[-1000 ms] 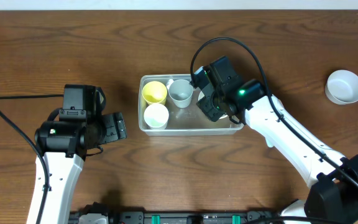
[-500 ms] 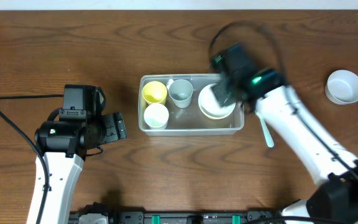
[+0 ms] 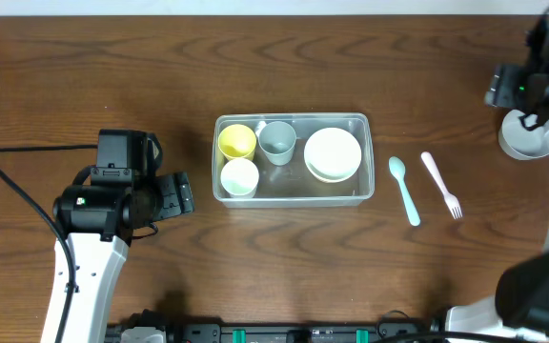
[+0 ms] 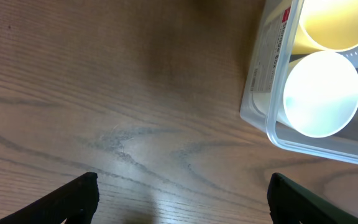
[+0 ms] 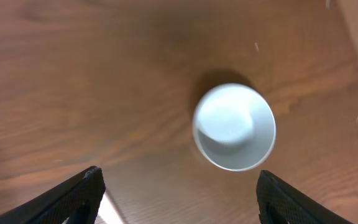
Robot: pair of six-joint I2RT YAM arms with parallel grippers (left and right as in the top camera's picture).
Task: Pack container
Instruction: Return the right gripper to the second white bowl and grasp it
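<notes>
The clear plastic container (image 3: 292, 199) sits mid-table. It holds a yellow cup (image 3: 236, 141), a white cup (image 3: 239, 177), a grey cup (image 3: 276, 141) and stacked pale bowls (image 3: 333, 154). My left gripper (image 3: 175, 194) is open and empty, left of the container. Its wrist view (image 4: 182, 193) shows the container's corner (image 4: 267, 118) with the white cup (image 4: 321, 93) and yellow cup (image 4: 334, 25). My right gripper (image 3: 524, 97) is open and empty at the far right, above a white-grey bowl (image 3: 519, 139). That bowl also shows between and ahead of the fingers (image 5: 178, 186) in the right wrist view (image 5: 234, 126).
A teal spoon (image 3: 405, 189) and a pink fork (image 3: 441, 184) lie on the table right of the container. The left arm's cable (image 3: 17, 191) loops along the left side.
The right gripper let go of the pale bowls inside the container and swung away to the far right, over the white-grey bowl. The spoon and fork are now uncovered. The left arm has not moved.
</notes>
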